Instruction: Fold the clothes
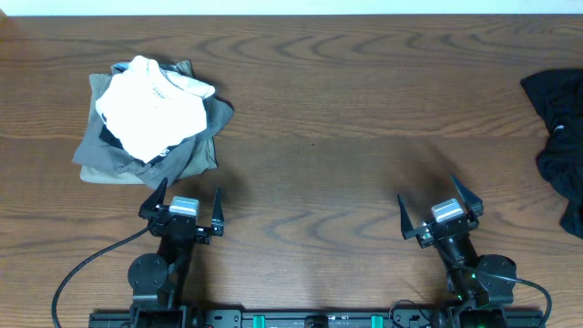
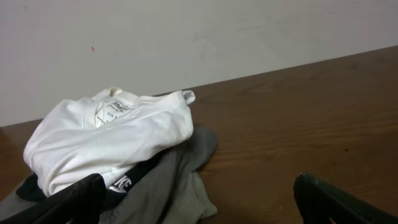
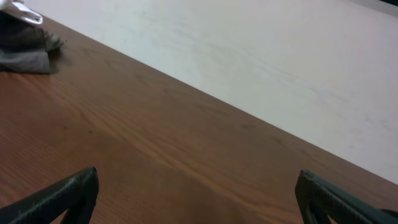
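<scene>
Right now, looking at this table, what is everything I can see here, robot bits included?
black crumpled shirt: one, black, table's far right edge, partly out of frame
white folded garment: one, white, atop the left pile
grey and olive folded garments: at least two, grey and olive, beneath the white one
black fabric: one strip, black with white print, peeking from under the white garment
brown wooden table: one, brown, under everything
left arm's fingers: two, black, spread open, beside the pile
right arm's fingers: two, black, spread open, over bare wood
</scene>
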Motion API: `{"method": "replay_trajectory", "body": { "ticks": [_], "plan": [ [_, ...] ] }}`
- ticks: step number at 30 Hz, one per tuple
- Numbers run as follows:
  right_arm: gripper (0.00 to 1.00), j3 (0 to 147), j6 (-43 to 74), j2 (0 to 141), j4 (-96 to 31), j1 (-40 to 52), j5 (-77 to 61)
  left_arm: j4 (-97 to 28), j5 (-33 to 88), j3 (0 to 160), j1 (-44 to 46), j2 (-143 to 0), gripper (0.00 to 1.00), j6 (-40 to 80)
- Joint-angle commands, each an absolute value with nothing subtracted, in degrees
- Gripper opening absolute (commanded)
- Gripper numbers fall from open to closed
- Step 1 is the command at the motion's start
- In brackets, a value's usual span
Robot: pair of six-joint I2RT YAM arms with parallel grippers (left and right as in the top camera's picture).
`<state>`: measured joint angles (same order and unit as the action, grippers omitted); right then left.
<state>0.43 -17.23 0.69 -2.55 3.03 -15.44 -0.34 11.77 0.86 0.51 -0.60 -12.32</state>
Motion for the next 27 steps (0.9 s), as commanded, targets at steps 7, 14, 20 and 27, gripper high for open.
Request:
{"method": "replay_trajectory", "body": {
  "ticks": [7, 14, 20, 27],
  "plan": [
    [0.99, 0.3, -17.6, 0.4, -2.8, 2.5, -15.7, -2.8, 12.4, 0.2, 0.7, -0.6, 0.98, -13.1],
    [0.99, 0.3, -17.6, 0.4, -2.8, 2.5, -15.7, -2.8, 12.4, 0.2, 0.7, -0.6, 0.98, -13.1],
    [0.99, 0.3, -17.6, 0.4, -2.5, 2.5, -15.8, -2.8, 12.5, 0.2, 0.7, -0.6, 0.98, -13.0],
    [0.99, 0.3, -17.6, 0.4, -1.4, 2.5, -28.1, -2.7, 17.1, 0.3, 0.7, -0.6, 0.98, 1.4]
  ]
}}
